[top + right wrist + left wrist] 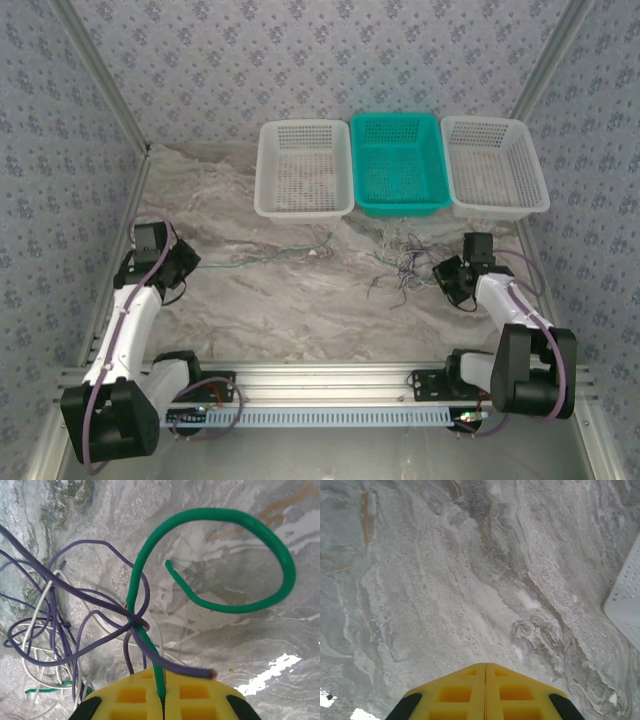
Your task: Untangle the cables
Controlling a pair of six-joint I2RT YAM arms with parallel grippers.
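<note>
Pinching green wire (220,514) in right gripper (162,695), axis toward 12 o'clock; purple-white tangle (52,625) at 9 o'clock. Left gripper (485,690) pressed together on the end of the loose green wire, farther.

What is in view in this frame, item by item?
white baskets: two, white, far edge of the table, one either side of the teal one
teal basket: one, teal, between the white ones
tangled cables: several (exact count unclear), purple, whitish and green, on the table in front of the teal basket, beside the right claw
loose green cable: one, dark green, lying apart in front of the left white basket
table: one, grey marble pattern
left claw: one, yellow fingers, shut on the end of the loose green cable, over bare table
right claw: one, yellow fingers, shut on a green cable of the tangle
</note>
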